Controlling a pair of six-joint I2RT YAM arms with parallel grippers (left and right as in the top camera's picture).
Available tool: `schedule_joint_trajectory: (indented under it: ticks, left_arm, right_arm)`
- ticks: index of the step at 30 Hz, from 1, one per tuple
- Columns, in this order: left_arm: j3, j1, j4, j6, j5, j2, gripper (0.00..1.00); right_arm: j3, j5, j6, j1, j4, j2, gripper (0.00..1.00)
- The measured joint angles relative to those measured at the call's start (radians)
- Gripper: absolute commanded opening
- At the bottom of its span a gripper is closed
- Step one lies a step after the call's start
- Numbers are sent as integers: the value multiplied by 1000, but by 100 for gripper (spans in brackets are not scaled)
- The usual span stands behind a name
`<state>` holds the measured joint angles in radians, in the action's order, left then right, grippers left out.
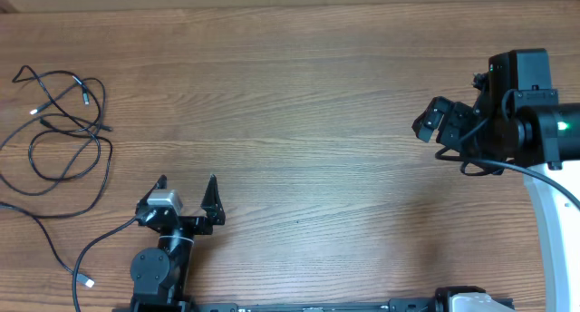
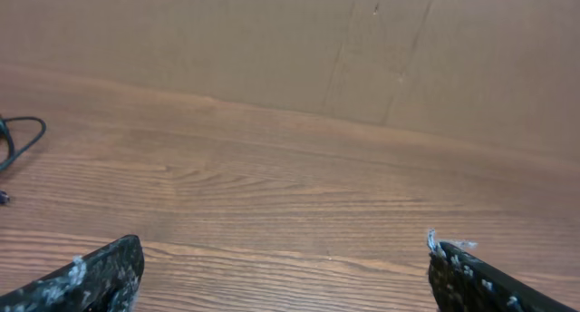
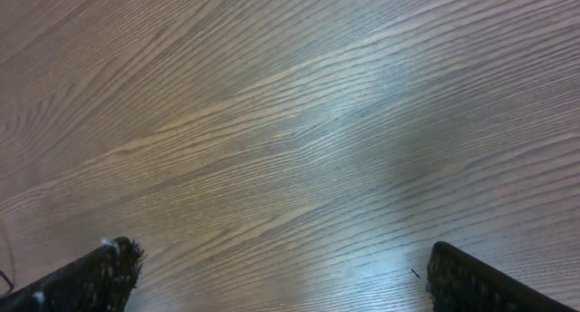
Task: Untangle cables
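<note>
Found no legible text, label, brand, number or sign in any of the three views. Looked over the bench (image 1: 308, 103), the cables (image 1: 72, 123), the left gripper (image 1: 188, 180) and the right gripper (image 1: 431, 135), and read nothing on any of them.
</note>
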<state>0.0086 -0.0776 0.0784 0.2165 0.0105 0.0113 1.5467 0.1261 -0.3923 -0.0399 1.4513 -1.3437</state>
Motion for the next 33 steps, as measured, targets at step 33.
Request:
schedule_joint_trajectory:
  ticks: [33]
  left_arm:
    - [0, 0, -2, -41, 0, 0, 99]
  right_arm:
    - [0, 0, 0, 0, 0, 0, 100]
